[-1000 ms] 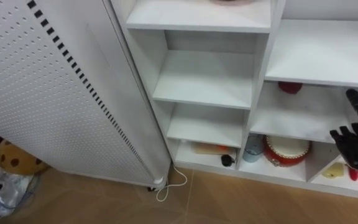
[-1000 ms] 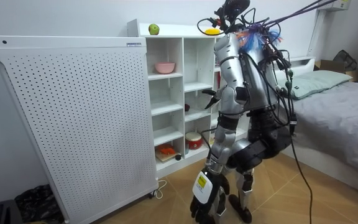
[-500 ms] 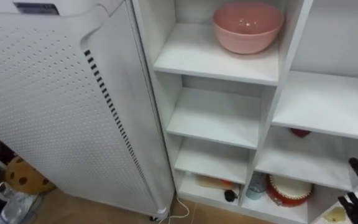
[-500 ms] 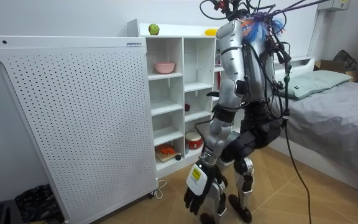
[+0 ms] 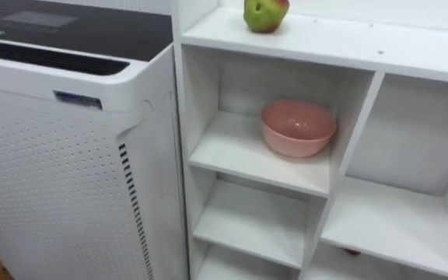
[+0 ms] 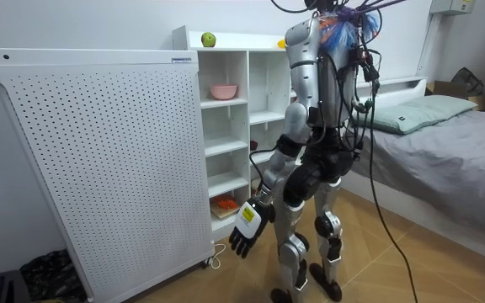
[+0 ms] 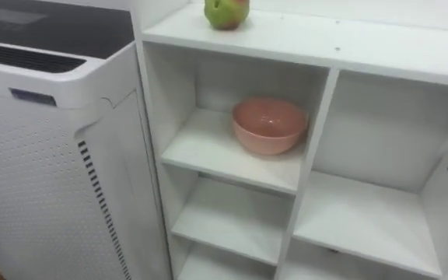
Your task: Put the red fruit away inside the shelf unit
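A green-red apple (image 5: 264,14) (image 7: 225,12) sits on the top board of the white shelf unit (image 5: 317,43), near its left end. In the top left compartment below it stands a pink bowl (image 5: 298,127) with nothing in it. In the room view the apple (image 6: 208,39) and a yellow fruit (image 6: 280,42) both lie on the shelf unit's top. I stand upright, close before the shelves. My left hand (image 6: 244,229) hangs low beside my leg, fingers relaxed and holding nothing.
A tall white perforated appliance (image 5: 61,155) stands flush against the shelf unit's left side. Lower compartments hold a red round box (image 6: 262,189) and small items. A bed (image 6: 445,135) stands at the room view's right, with wooden floor between.
I have straightened up from a bend, so the eye view has climbed from the bottom shelves to the top board. My right hand has left the eye view; my left hand hangs higher.
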`<state>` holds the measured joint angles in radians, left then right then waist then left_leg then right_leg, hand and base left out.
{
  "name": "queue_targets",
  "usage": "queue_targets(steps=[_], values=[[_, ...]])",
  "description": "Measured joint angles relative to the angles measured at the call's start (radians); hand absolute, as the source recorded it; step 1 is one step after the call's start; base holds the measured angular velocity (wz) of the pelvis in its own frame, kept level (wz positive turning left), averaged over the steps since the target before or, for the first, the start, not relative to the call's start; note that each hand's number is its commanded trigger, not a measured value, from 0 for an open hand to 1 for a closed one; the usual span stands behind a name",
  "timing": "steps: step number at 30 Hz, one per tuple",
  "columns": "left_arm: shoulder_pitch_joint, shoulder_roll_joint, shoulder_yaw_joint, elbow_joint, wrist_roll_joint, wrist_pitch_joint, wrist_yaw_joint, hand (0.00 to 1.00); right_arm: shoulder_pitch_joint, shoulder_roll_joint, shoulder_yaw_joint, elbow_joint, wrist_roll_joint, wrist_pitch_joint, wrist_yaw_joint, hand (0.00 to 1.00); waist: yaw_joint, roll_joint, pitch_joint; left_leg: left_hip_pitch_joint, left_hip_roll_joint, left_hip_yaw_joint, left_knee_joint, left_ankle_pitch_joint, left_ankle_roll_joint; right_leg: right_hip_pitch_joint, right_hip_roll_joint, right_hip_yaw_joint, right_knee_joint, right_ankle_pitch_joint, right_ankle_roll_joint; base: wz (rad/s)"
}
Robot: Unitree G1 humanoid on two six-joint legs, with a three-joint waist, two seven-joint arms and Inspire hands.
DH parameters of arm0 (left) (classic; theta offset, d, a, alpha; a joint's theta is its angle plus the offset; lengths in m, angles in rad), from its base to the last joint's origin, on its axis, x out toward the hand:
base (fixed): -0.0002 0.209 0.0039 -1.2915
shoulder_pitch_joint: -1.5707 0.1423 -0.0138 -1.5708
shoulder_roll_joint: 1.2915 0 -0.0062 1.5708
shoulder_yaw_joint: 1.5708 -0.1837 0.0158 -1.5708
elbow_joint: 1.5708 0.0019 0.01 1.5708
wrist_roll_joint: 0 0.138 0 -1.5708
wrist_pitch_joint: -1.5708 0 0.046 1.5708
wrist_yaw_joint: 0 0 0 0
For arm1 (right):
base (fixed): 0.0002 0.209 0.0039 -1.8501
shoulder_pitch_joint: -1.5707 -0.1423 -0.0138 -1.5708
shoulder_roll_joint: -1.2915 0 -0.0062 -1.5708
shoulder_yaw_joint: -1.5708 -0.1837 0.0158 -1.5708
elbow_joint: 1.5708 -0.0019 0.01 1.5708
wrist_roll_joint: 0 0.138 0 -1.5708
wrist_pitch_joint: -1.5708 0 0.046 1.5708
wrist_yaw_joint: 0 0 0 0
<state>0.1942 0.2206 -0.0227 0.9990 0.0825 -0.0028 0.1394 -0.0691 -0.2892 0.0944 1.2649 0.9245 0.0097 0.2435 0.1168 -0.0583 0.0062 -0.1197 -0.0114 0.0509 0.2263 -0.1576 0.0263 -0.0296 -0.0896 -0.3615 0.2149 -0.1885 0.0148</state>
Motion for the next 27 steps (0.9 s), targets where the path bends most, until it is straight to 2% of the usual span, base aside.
queue_targets(steps=[1, 5, 6, 7, 8, 11, 15, 19, 22, 27], values=[[0.018, -0.008, 0.025, 0.001, 0.000, -0.002, 0.003, 0.00, 0.025, 0.015, -0.007, -0.006, -0.017, 0.000, 0.006, 0.00, -0.009, 0.001, 0.0004, 0.030, 0.000, 0.002, -0.014, -0.001, -0.002, 0.029, 0.004, 0.006, -0.016, 0.001, 0.002, -0.22], [0.046, -0.017, 0.041, 0.002, -0.001, -0.003, 0.011, 0.00, 0.096, 0.038, -0.010, -0.034, -0.021, 0.000, 0.024, 0.00, -0.036, 0.007, 0.0012, 0.084, 0.003, 0.004, -0.030, -0.010, -0.006, 0.086, 0.011, 0.019, -0.034, 0.001, 0.003, -0.08], [0.049, -0.020, 0.041, 0.005, -0.001, -0.003, 0.011, 0.00, 0.102, 0.051, -0.010, -0.025, -0.019, -0.001, 0.029, 0.00, -0.041, 0.011, 0.0043, 0.096, 0.005, 0.007, -0.027, -0.014, -0.008, 0.099, 0.014, 0.027, -0.035, 0.001, 0.003, -0.12], [0.051, -0.023, 0.044, 0.005, -0.001, -0.003, 0.012, 0.00, 0.117, 0.064, -0.010, -0.021, -0.017, 0.000, 0.031, 0.00, -0.051, 0.008, 0.0005, 0.105, 0.006, 0.006, -0.027, -0.015, -0.009, 0.109, 0.018, 0.038, -0.042, 0.001, 0.003, -0.07], [0.051, -0.026, 0.052, 0.006, -0.001, -0.003, 0.014, 0.00, 0.125, 0.070, -0.010, -0.021, -0.016, 0.001, 0.033, 0.00, -0.055, 0.009, 0.0020, 0.111, 0.006, 0.006, -0.027, -0.015, -0.010, 0.117, 0.021, 0.043, -0.049, 0.001, 0.003, 0.00], [0.051, -0.046, 0.063, 0.007, -0.001, -0.003, 0.034, 0.00, 0.165, 0.091, -0.015, -0.015, -0.001, 0.004, 0.032, 0.00, -0.062, 0.011, -0.0004, 0.139, 0.004, 0.016, -0.025, -0.015, -0.010, 0.137, 0.028, 0.086, -0.066, -0.003, 0.000, -0.03], [0.072, -0.052, 0.064, 0.009, 0.002, -0.003, 0.035, 0.00, 0.231, 0.109, -0.046, -0.004, -0.019, 0.007, 0.029, 0.00, -0.080, 0.019, -0.0005, 0.168, 0.005, 0.028, -0.029, -0.020, -0.008, 0.159, 0.027, 0.099, -0.065, -0.004, 0.001, -0.08], [0.067, -0.071, 0.107, 0.046, 0.031, -0.001, 0.044, 0.00, 0.250, 0.127, -0.079, 0.051, -0.113, 0.006, 0.016, 0.00, -0.107, 0.023, -0.0014, 0.179, 0.005, 0.030, -0.030, -0.023, -0.007, 0.162, 0.029, 0.119, -0.064, -0.004, 0.002, -0.08], [0.064, -0.085, 0.105, 0.046, 0.039, 0.009, 0.045, 0.00, 0.246, 0.129, -0.080, 0.061, -0.204, 0.014, -0.013, 0.00, -0.110, 0.029, -0.0020, 0.184, 0.008, 0.054, -0.031, -0.025, -0.006, 0.158, 0.034, 0.155, -0.064, -0.005, 0.001, -0.17], [0.045, -0.088, 0.105, 0.046, 0.043, 0.018, 0.043, 0.00, 0.223, 0.127, -0.087, 0.061, -0.322, 0.013, -0.049, 0.00, -0.114, 0.024, -0.0015, 0.197, 0.009, 0.061, -0.037, -0.027, -0.005, 0.161, 0.036, 0.170, -0.063, -0.004, 0.001, -0.09]])
